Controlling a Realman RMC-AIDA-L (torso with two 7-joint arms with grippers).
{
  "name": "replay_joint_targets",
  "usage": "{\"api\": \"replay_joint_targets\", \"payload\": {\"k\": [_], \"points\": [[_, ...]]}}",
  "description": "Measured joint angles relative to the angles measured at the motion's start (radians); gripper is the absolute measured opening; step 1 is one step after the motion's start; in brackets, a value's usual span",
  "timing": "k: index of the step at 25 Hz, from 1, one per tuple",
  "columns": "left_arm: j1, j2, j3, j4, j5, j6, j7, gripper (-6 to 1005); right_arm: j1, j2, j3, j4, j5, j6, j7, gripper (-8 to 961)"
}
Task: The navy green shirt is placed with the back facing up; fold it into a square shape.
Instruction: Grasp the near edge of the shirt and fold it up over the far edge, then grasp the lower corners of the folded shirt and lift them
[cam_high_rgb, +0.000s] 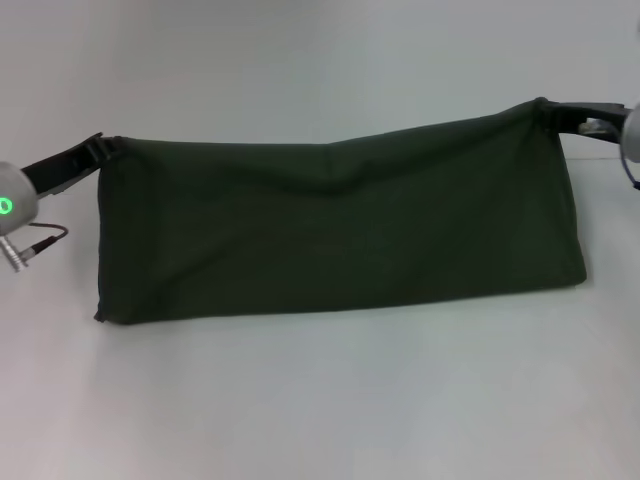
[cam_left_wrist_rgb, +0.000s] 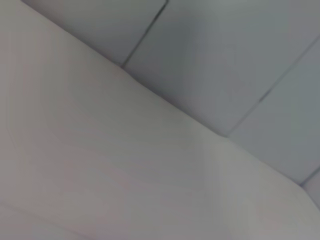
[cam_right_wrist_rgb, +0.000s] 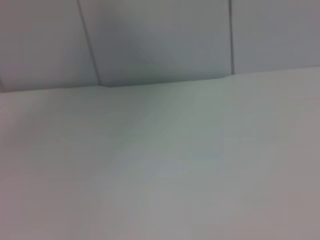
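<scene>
A pale grey rounded wrist housing (cam_high_rgb: 12, 205) at nine o'clock bears a glowing green ring, a thin black cable beneath; slim black gripper fingers (cam_high_rgb: 85, 152) extend from it.

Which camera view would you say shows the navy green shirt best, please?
The head view: the whole navy green shirt shows there, stretched between the left gripper and the right gripper. Both wrist views show only pale table and wall, no shirt.

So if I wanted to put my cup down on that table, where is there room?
The white table is bare along the near side, below the navy green shirt, and beyond its far edge. The ends are crowded: the left gripper and right gripper each pinch a top corner.
</scene>
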Motion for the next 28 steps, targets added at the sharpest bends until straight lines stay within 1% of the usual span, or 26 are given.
{"api": "replay_joint_targets", "payload": {"k": [3, 6, 8, 11, 13, 16, 19, 21, 22, 24, 25, 27, 28], "points": [[-0.019, -0.007, 0.000, -0.034, -0.026, -0.067, 0.042, 51, 0.021, 0.008, -0.013, 0.030, 0.000, 0.066, 0.001, 157], [-0.032, -0.018, 0.000, -0.051, -0.052, -0.137, 0.076, 56, 0.039, 0.011, -0.017, 0.065, 0.000, 0.130, 0.005, 166], [-0.035, -0.032, 0.000, -0.058, -0.102, -0.176, 0.119, 59, 0.044, 0.015, -0.017, 0.074, 0.000, 0.162, 0.007, 172], [-0.035, -0.046, 0.000, -0.062, -0.164, -0.203, 0.174, 64, 0.045, 0.017, -0.018, 0.076, 0.000, 0.171, 0.008, 180], [-0.034, -0.052, 0.000, -0.066, -0.184, -0.230, 0.187, 67, 0.042, 0.017, -0.018, 0.078, 0.000, 0.172, 0.008, 186], [-0.035, -0.053, 0.009, -0.079, -0.187, -0.256, 0.189, 72, 0.033, 0.012, -0.018, 0.079, 0.000, 0.166, 0.009, 195], [-0.034, -0.045, 0.016, -0.086, -0.184, -0.259, 0.190, 77, 0.023, 0.008, -0.018, 0.079, 0.000, 0.160, 0.009, 204], [-0.024, -0.036, 0.016, -0.083, -0.185, -0.245, 0.186, 282, 0.013, 0.007, -0.018, 0.072, 0.000, 0.150, 0.009, 305], [-0.019, -0.030, 0.016, -0.080, -0.186, -0.233, 0.183, 315, 0.006, 0.007, -0.016, 0.063, 0.000, 0.135, 0.009, 356], [-0.004, -0.015, 0.016, -0.080, -0.185, -0.171, 0.176, 381, -0.017, 0.006, -0.009, 0.028, 0.001, 0.086, 0.009, 457], [0.013, -0.004, 0.016, -0.076, -0.185, -0.091, 0.170, 415, -0.031, 0.005, -0.008, 0.006, 0.010, 0.049, 0.009, 509], [0.036, 0.005, 0.016, -0.060, -0.183, 0.035, 0.159, 481, -0.073, 0.003, -0.006, -0.052, 0.042, -0.044, 0.005, 613], [0.049, 0.008, 0.019, -0.045, -0.180, 0.101, 0.150, 529, -0.097, 0.000, -0.007, -0.078, 0.062, -0.106, 0.003, 619]]}}
